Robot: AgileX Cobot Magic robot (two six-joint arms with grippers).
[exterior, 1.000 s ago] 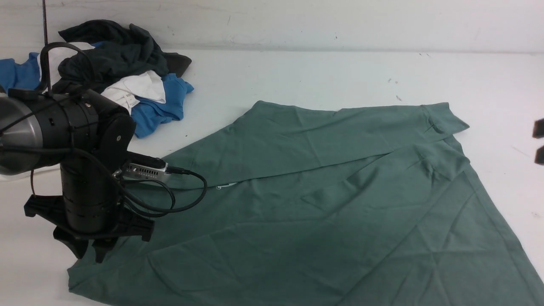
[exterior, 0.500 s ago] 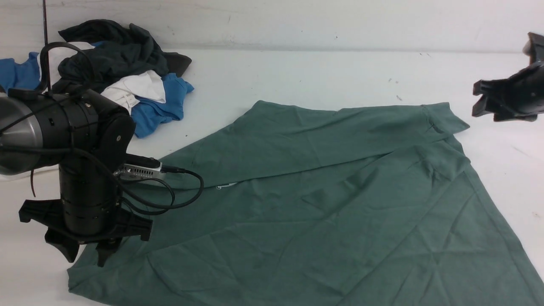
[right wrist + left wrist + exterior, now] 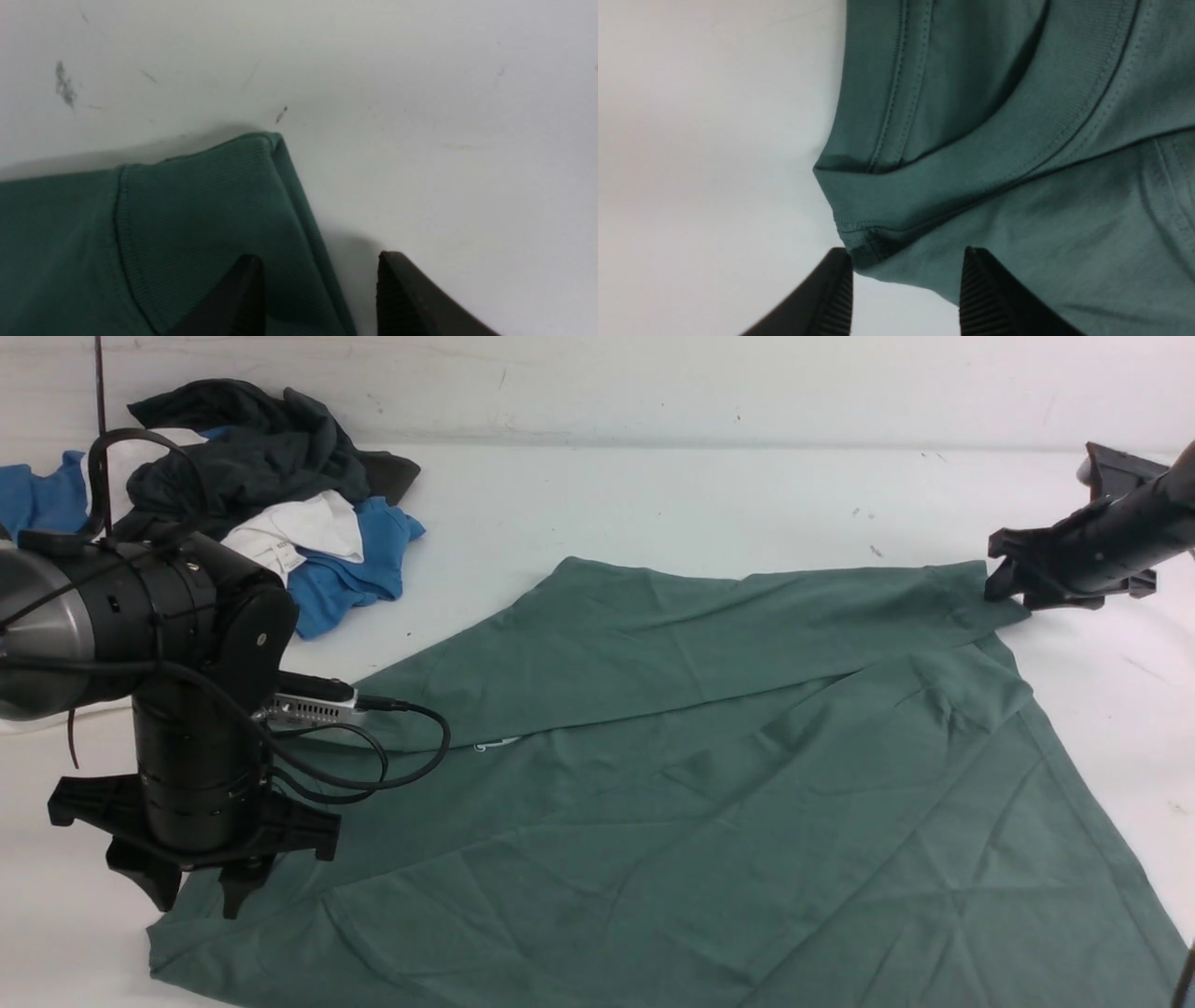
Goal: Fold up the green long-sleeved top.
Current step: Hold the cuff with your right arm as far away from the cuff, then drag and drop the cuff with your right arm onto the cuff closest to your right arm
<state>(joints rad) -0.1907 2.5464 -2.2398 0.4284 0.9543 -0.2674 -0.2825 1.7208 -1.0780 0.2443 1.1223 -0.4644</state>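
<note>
**Now both claws stand open at two ends of the green top**

The green long-sleeved top [image 3: 653,784] lies spread on the white table [image 3: 672,495], from the middle to the near right, with one sleeve laid across its far part. The left gripper [image 3: 198,901] hangs at the near left corner. Its jaws are spread, and a stitched corner [image 3: 859,233] of the cloth sits between them, not pinched. The right gripper [image 3: 1013,593] is at the far right with its jaws also spread, one finger over the ribbed cuff [image 3: 201,205] and the other over bare table.

The step in hand seems to be taking both ends for a fold. To do it well, I think each claw should go low enough to catch all layers, close firmly, and then both should lift together at equal height, so the cloth does not skew. The pile of other clothes [image 3: 271,495] at the far left is well apart.
</note>
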